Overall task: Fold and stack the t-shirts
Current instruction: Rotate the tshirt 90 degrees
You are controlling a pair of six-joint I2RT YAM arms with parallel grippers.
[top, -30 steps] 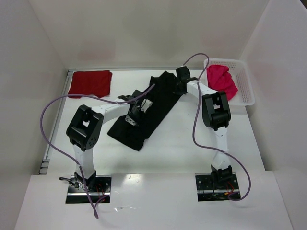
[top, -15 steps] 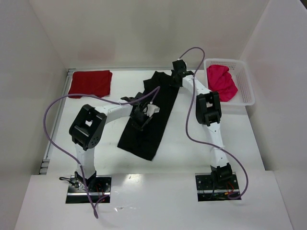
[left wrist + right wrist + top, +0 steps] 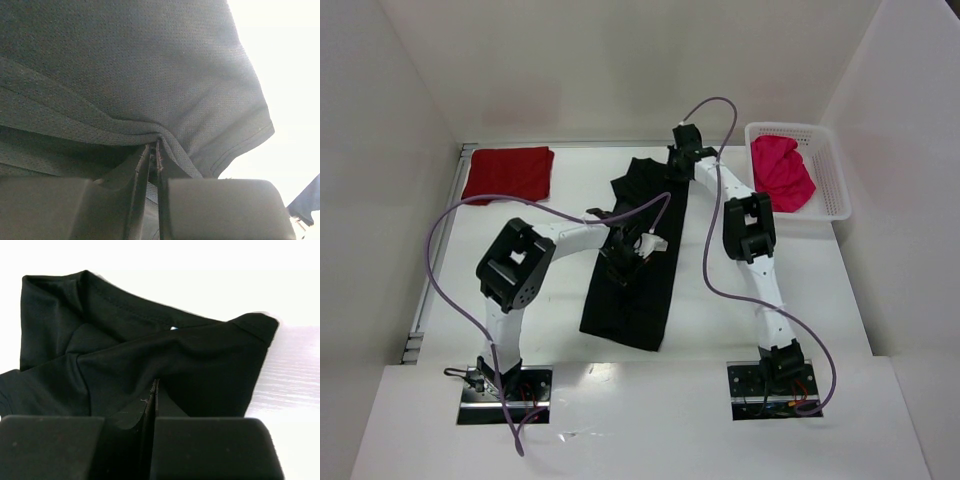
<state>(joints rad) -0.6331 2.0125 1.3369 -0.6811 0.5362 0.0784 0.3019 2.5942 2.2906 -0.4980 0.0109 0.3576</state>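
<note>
The left end effector [image 3: 155, 146] is clamped on a fold of the black t-shirt [image 3: 638, 300] about mid-length. The right end effector [image 3: 154, 387] is pinched shut on its far end. The shirt lies as a long strip on the surface [image 3: 820, 280], its long axis running far to near, with the near end angled slightly left.

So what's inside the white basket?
A bunched-up pink-red t-shirt lies in the basket. Anything underneath the shirt is covered, so I can't tell if something else is there.
</note>
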